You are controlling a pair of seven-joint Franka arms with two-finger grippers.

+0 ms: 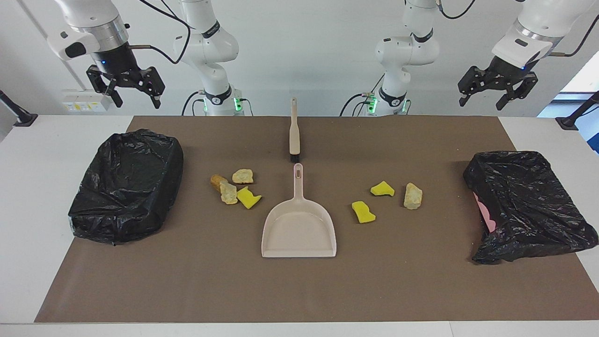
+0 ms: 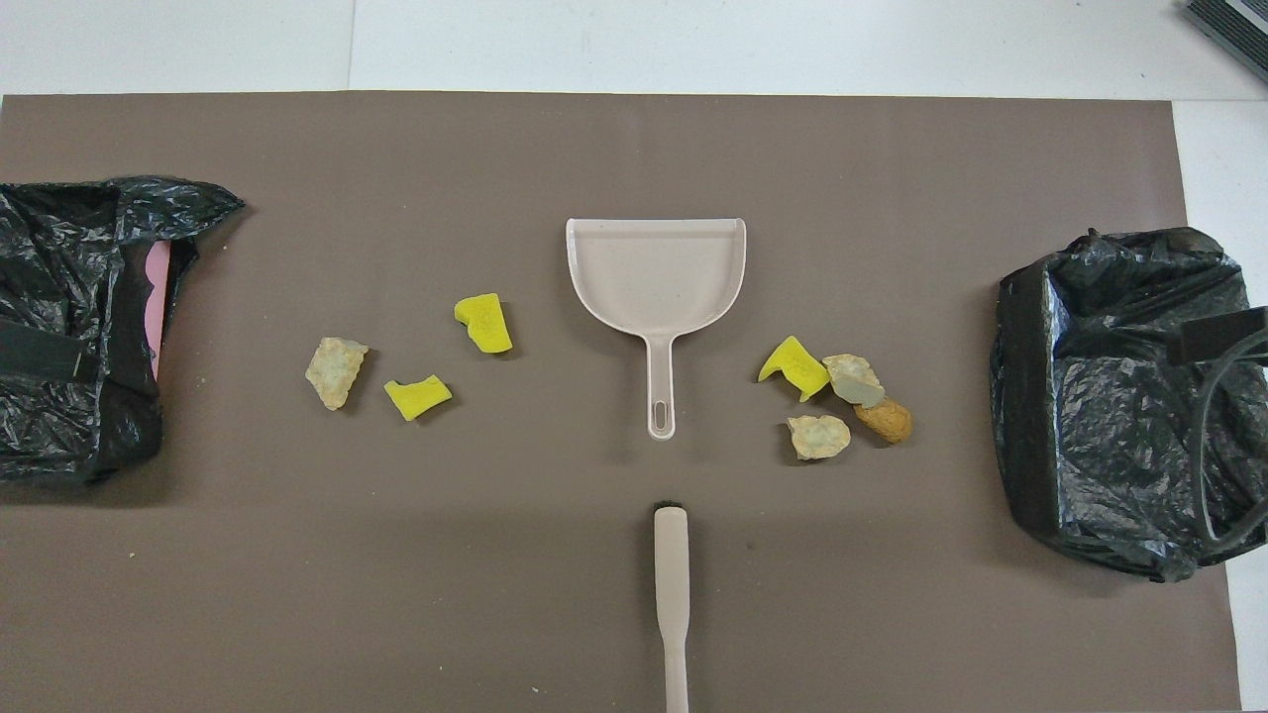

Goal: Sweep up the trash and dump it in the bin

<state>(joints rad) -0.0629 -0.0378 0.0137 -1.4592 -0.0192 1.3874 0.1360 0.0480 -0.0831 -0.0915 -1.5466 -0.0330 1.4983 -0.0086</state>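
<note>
A beige dustpan (image 1: 299,229) (image 2: 656,272) lies flat mid-table, its handle pointing toward the robots. A beige brush (image 1: 294,133) (image 2: 671,584) lies in line with it, nearer to the robots. Trash sits on both sides of the pan. Toward the right arm's end is a cluster of tan chunks and a yellow scrap (image 1: 234,188) (image 2: 832,391). Toward the left arm's end are two yellow scraps (image 1: 382,188) (image 2: 483,322) and a tan chunk (image 1: 412,195) (image 2: 337,371). A black-bagged bin (image 1: 126,187) (image 2: 1109,396) stands at the right arm's end. My right gripper (image 1: 137,104) and left gripper (image 1: 481,106) hang open and empty, high above the two black-bagged bins.
A second black-bagged bin (image 1: 529,206) (image 2: 69,327), with pink showing at its edge, stands at the left arm's end. A brown mat (image 1: 299,290) covers most of the white table. Both arms wait raised.
</note>
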